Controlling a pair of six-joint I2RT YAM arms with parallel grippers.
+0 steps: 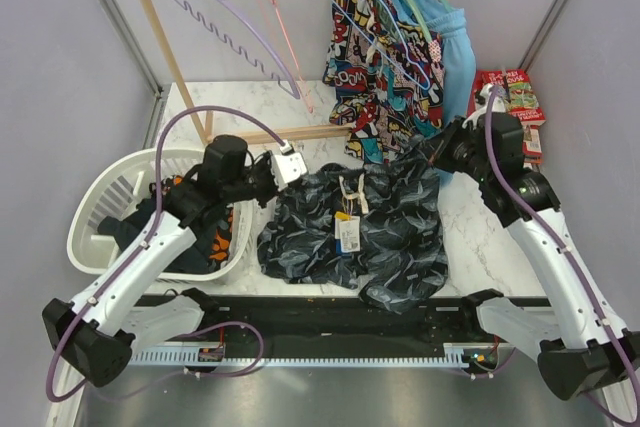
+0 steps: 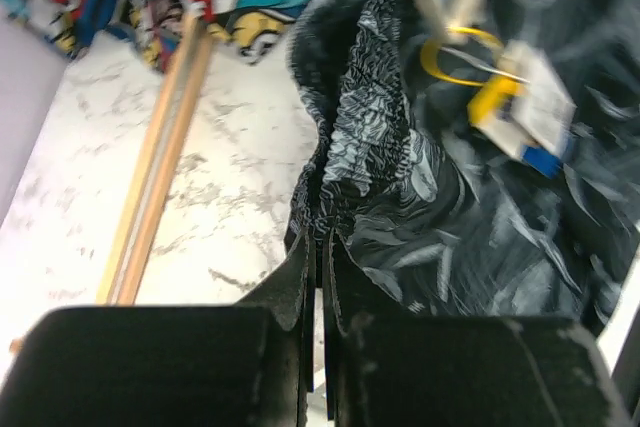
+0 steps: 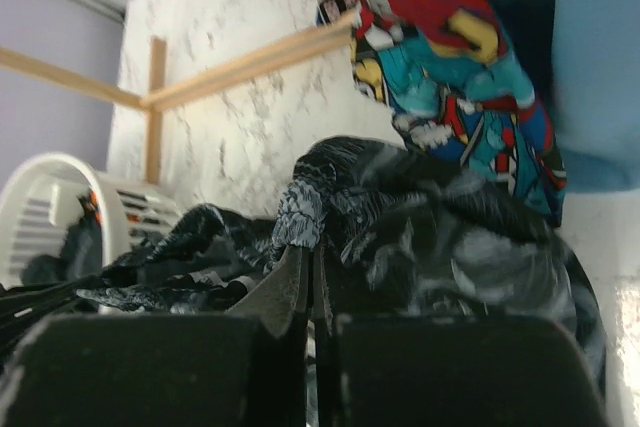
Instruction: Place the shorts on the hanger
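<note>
The shorts (image 1: 350,232) are held up above the tabletop (image 1: 468,232) in front of the wooden rack (image 1: 170,57). Their upper edge is pinched at both corners, the left gripper (image 1: 297,172) being clamped on the left corner and the right gripper (image 1: 428,150) on the right, each with its fingers pressed together on a fold of fabric. The grasp-and-lift step is judged to be in hand, since nothing is hung yet. Next, the fabric would have to be laid down and let go, and later put on the thin pale hanger (image 1: 395,52), which appears to hang against the comic-print garment (image 1: 360,77).
</note>
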